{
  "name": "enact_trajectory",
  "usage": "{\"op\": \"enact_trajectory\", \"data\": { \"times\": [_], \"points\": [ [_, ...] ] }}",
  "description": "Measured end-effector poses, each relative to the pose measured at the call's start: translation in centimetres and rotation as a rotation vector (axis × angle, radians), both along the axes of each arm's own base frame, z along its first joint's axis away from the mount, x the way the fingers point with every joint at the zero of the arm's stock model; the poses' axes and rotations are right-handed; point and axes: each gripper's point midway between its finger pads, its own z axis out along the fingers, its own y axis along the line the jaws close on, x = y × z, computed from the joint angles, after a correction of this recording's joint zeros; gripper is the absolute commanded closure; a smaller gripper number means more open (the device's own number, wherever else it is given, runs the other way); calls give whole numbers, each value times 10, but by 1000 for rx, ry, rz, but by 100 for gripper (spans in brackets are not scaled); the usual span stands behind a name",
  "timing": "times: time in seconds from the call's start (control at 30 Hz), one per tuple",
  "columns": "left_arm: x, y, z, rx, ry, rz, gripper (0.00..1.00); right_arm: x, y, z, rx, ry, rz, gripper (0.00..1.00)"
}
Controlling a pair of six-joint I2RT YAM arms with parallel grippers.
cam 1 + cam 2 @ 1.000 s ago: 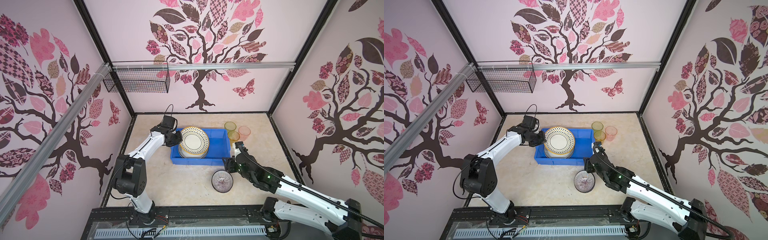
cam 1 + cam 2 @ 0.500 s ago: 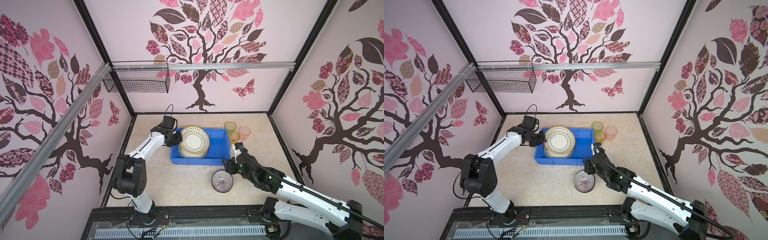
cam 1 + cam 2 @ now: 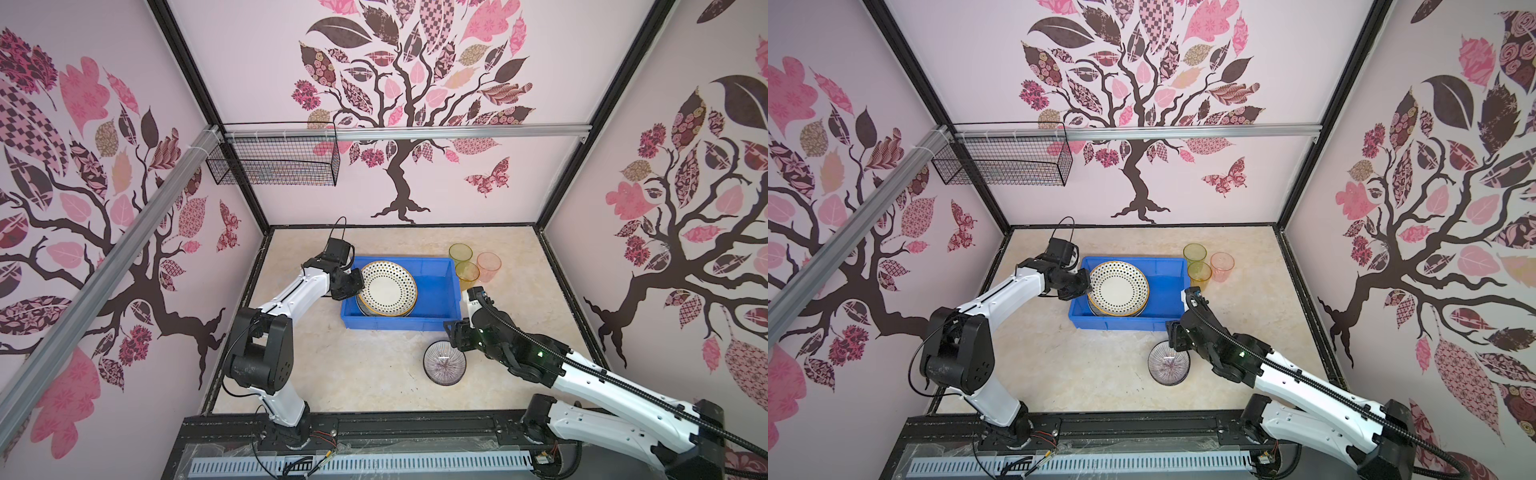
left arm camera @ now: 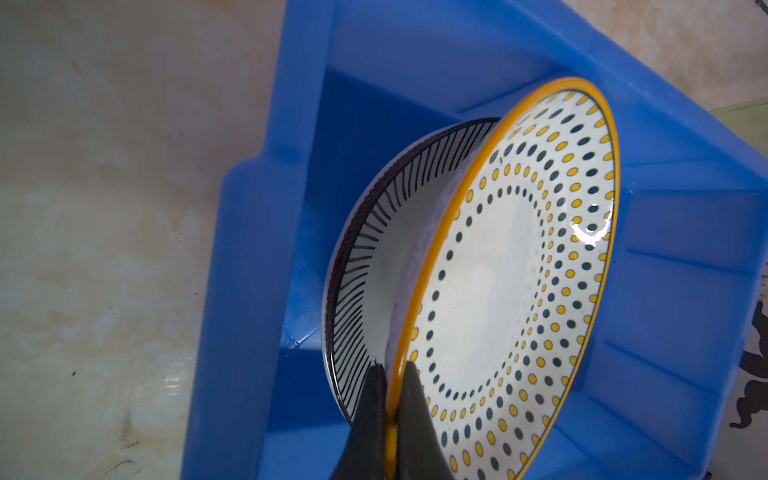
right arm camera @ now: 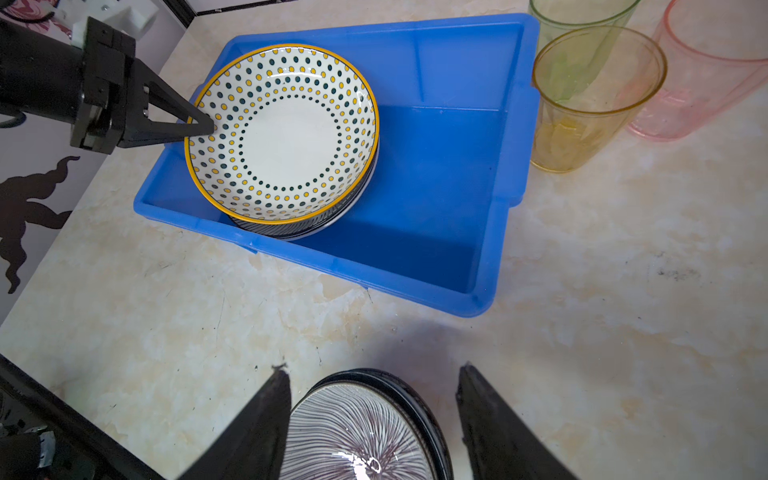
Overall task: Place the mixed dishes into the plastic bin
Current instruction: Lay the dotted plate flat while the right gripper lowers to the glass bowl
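Dotted-rim plate, rim pinched by left gripper, tilts at bin's left end, right half free; right gripper gapes over bowl.

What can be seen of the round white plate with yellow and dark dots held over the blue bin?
The round white ceramic-looking plate is glossy and shallow, with a yellow rim, rings of yellow and dark dots and a plain centre. The left pincer is shut on its rim. It is tilted inside the bright blue plastic bin, gripped side raised, above a black-striped white plate; whether its far edge rests on that plate cannot be told.
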Motion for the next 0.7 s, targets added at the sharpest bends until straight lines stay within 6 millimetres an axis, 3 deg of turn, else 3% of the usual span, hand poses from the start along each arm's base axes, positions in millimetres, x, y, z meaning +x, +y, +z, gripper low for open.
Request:
{"op": "enact_trajectory", "data": {
  "times": [0.7],
  "points": [
    [-2, 0, -8, -13, 6, 16, 100, -9, 3, -16, -33, 69, 38, 33]
  ]
}}
